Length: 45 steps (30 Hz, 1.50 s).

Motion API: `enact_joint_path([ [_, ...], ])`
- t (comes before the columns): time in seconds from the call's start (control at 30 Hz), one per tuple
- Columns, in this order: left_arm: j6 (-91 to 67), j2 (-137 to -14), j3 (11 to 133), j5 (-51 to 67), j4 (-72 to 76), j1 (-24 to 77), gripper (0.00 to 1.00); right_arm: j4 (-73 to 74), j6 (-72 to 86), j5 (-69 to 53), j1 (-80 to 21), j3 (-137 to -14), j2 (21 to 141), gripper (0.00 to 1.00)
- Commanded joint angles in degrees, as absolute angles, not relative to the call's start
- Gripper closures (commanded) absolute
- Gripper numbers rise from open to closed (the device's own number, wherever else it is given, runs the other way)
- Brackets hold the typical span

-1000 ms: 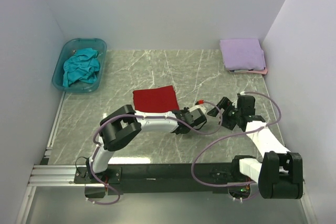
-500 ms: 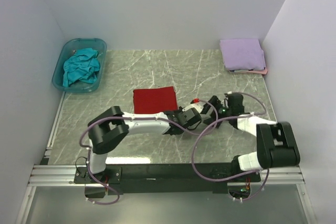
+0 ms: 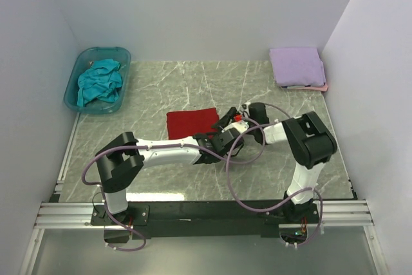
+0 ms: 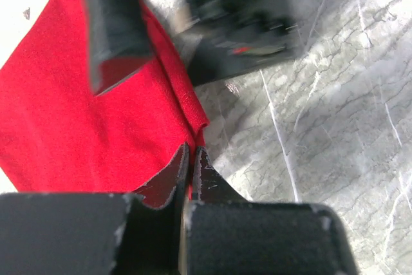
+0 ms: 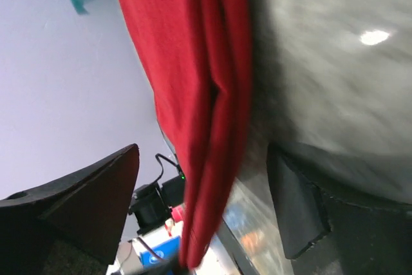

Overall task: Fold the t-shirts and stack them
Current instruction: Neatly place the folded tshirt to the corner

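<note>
**Q:** Red t-shirt [image 3: 191, 122], centre frame: what changed?
**A:** Left gripper [image 4: 190, 158] has clamped shut on its lower-right corner. Right gripper [image 5: 199, 191] has swung in, jaws wide, straddling the right edge. Likely a handover to the right gripper.
**Q:** Surroundings?
**A:** Grey marble table [image 3: 154, 88], white walls [image 3: 193, 11]; lavender t-shirt [image 3: 296, 66] upper right.

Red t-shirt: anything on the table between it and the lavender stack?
Nothing loose is visible. The left gripper pinches the red t-shirt at its right edge, and the right gripper is open around that edge. The marble table towards the lavender t-shirt shows no object.
</note>
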<state>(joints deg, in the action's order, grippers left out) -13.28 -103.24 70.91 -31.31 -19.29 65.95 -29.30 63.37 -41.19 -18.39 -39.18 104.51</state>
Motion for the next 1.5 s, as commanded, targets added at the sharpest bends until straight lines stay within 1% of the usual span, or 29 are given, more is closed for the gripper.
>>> enact_joint_path([
  [0.0,-14.5,-101.43,70.93,-30.67,-16.88,66.01,0.99,-27.25,63.81,-38.67,-21.7,-42.62,109.15,0.14],
  [0.1,-14.68,-101.34,70.75,-30.76,-16.52,65.92,0.99,-26.28,63.9,-38.76,-23.55,-44.73,110.74,0.18],
  [0.17,-14.85,-101.42,70.66,-30.32,-16.35,65.74,0.99,-24.26,62.67,-38.15,-25.05,-45.7,111.09,0.21],
  [0.23,-15.38,-101.51,70.49,-30.06,-16.26,65.74,0.99,-22.77,61.1,-37.36,-25.84,-46.14,111.18,0.27],
  [0.27,-15.55,-101.43,70.4,-29.36,-16.0,65.74,0.98,-22.15,60.48,-37.09,-25.93,-46.4,111.18,0.32],
  [0.3,-15.73,-101.43,70.05,-29.01,-15.82,65.66,0.97,-21.63,59.95,-36.57,-25.93,-46.67,111.18,0.41],
  [0.37,-16.26,-101.25,69.87,-27.96,-15.65,65.57,0.94,-18.65,56.96,-35.69,-25.84,-47.9,110.92,0.55],
  [0.4,-16.43,-101.16,69.87,-27.95,-15.82,65.48,0.91,-17.5,55.82,-34.73,-25.84,-48.42,110.57,0.72],
  [0.43,-16.96,-101.08,69.87,-27.95,-15.99,65.39,0.88,-15.32,53.9,-34.19,-25.93,-49.38,110.31,0.81],
  [0.47,-17.22,-100.9,69.87,-27.86,-16.08,65.22,0.82,-14.34,52.92,-33.84,-25.75,-49.83,110.04,0.91],
  [0.53,-18.01,-100.29,69.7,-27.16,-16.26,64.69,0.75,-10.75,49.86,-32.27,-25.75,-51.75,109.43,1.0],
  [0.57,-18.28,-99.94,69.61,-26.72,-16.26,63.99,0.63,-9.59,48.7,-31.73,-25.75,-52.46,109.25,1.0],
  [0.63,-18.72,-98.36,68.82,-24.0,-15.47,63.2,0.5,-6.96,45.9,-30.77,-25.66,-54.04,108.72,1.0],
  [0.67,-18.98,-97.83,68.47,-22.86,-15.29,62.15,0.39,-5.81,44.83,-30.24,-25.58,-54.75,108.55,1.0],
  [0.77,-20.39,-95.89,67.85,-18.64,-16.17,58.82,0.26,-0.28,39.48,-27.25,-25.05,-58.26,107.93,1.0],
  [0.87,-22.06,-94.31,67.5,-14.25,-17.93,54.42,0.2,6.84,32.63,-22.53,-24.0,-63.18,107.84,1.0],
  [0.93,-23.46,-92.56,66.89,-10.22,-18.98,51.69,0.18,12.09,27.28,-19.35,-23.12,-67.21,108.1,1.0],
  [0.97,-23.81,-91.94,66.62,-8.63,-19.94,48.98,0.16,13.69,25.68,-15.86,-22.59,-68.54,108.45,1.0],
  [1.03,-24.87,-90.18,65.92,-5.56,-21.17,44.76,0.14,17.64,21.12,-12.76,-21.02,-72.4,109.07,1.0],
  [1.1,-25.31,-89.04,66.44,-3.96,-24.16,41.85,0.11,19.94,17.77,-9.25,-19.96,-75.31,110.56,1.0],
  [1.13,-25.4,-88.69,66.79,-3.61,-25.3,40.44,0.1,22.91,14.45,-8.01,-19.34,-78.89,111.44,1.0],
  [1.17,-25.4,-88.42,67.14,-2.56,-27.23,37.65,0.07,24.42,13.2,-6.78,-18.29,-80.84,113.27,1.0],
  [1.27,-26.28,-87.45,68.38,-2.46,-29.61,31.13,0.01,28.29,7.92,-1.86,-16.88,-87.7,116.0,1.0],
  [1.4,-27.15,-88.15,67.6,-6.41,-32.34,23.57,0.01,27.6,2.82,7.54,-15.21,-92.71,118.47,1.0],
  [1.47,-28.21,-88.33,65.93,-5.63,-31.56,19.45,0.0,27.16,0.53,13.14,-14.51,-95.96,119.7,1.0],
])
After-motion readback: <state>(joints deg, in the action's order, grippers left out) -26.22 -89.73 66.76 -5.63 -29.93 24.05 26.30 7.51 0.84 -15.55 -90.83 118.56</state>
